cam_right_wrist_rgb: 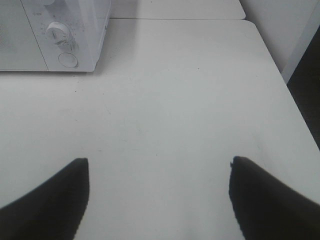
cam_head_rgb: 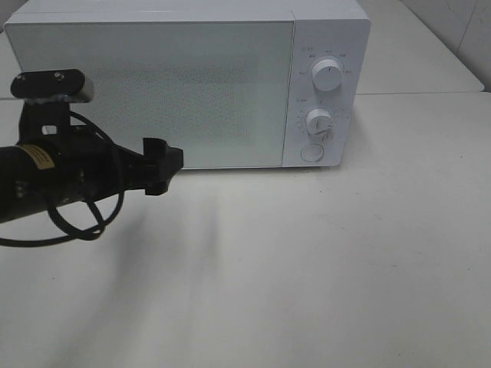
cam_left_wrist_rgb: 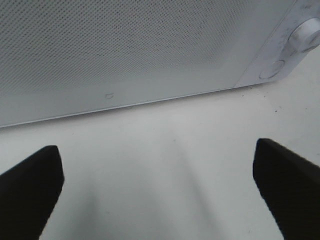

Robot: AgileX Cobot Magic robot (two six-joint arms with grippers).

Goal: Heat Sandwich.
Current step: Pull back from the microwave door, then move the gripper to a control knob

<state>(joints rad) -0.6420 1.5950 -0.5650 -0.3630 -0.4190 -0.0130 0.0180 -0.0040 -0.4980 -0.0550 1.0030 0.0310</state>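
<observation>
left tool: spread, empty, facing shut microwave door
right tool: spread, above tabletop
sandwich: unseen
tip: probably timer knob next; pinch squarely

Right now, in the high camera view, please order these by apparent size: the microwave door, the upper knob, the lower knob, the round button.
1. microwave door, by far the largest.
2. upper knob and lower knob: they look alike, so I do not rank them.
3. round button, slightly smaller.
</observation>
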